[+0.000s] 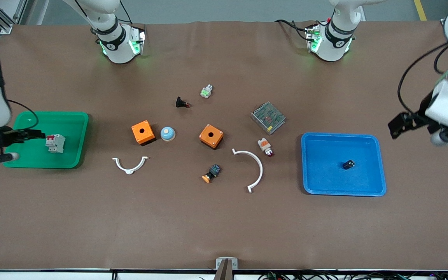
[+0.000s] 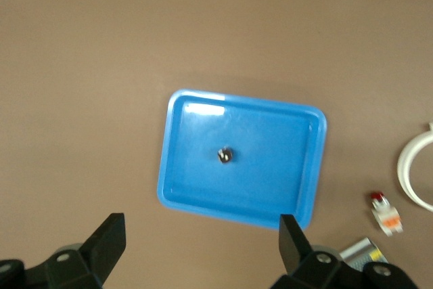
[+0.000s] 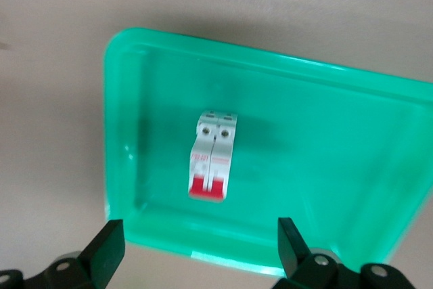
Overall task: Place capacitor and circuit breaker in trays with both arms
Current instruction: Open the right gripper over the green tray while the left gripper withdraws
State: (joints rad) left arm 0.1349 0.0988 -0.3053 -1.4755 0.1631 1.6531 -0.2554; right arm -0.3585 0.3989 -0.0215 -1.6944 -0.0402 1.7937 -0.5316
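Observation:
The capacitor (image 1: 349, 164), a tiny black cylinder, lies in the blue tray (image 1: 379, 167); it also shows in the left wrist view (image 2: 225, 155) in that tray (image 2: 177, 191). The circuit breaker (image 1: 55, 143), white-grey with red levers, lies in the green tray (image 1: 72, 155); it also shows in the right wrist view (image 3: 213, 156) in that tray (image 3: 325, 167). My left gripper (image 1: 414, 130) (image 2: 201, 235) is open and empty, up over bare table beside the blue tray. My right gripper (image 1: 18, 146) (image 3: 201, 235) is open and empty over the green tray's outer edge.
Between the trays lie two orange boxes (image 1: 143, 132) (image 1: 211, 136), a blue-white dome (image 1: 167, 133), a mesh power supply (image 1: 268, 117), two white curved pieces (image 1: 130, 165) (image 1: 253, 167), a black red-tipped part (image 1: 182, 102), a white-orange part (image 1: 265, 147) and an orange-capped switch (image 1: 211, 173).

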